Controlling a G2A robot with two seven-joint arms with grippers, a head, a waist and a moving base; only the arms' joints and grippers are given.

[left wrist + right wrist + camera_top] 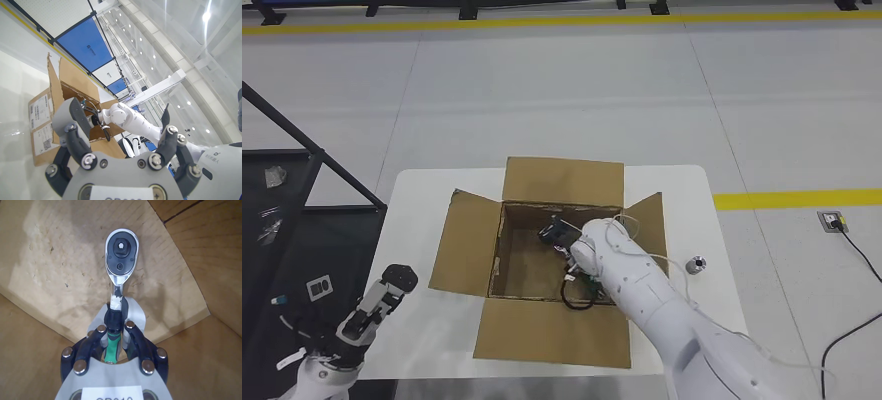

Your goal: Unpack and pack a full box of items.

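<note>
Box: the brown cardboard box (542,262) sits in the middle of the table (422,200), with all four flaps folded out.
Wrench: a ratchet wrench (121,256) is down inside the box. Its shiny head points at the box floor, and I cannot tell if it touches.
Right claw: the right claw (118,315) pinches the wrench at the black end of its handle. The green grip runs back between the fingers.
Left claw: the left claw (121,111) is spread wide and holds nothing. It is by the table's left edge, toward the front, well apart from the box.
How it handles: the wrench looks like hard metal, so it is likely heavy for its size and stiff. The shiny head looks slippery, and the rubbery handle seems the best place to hold.
Box feel: it is probably light, and the flaps bend easily.
Other thing: a small round metal piece (695,264) lies near the table's right edge.
Writing: white paper labels (39,111) with bar codes are stuck on the box's outer side — the print is too small to read.
</note>
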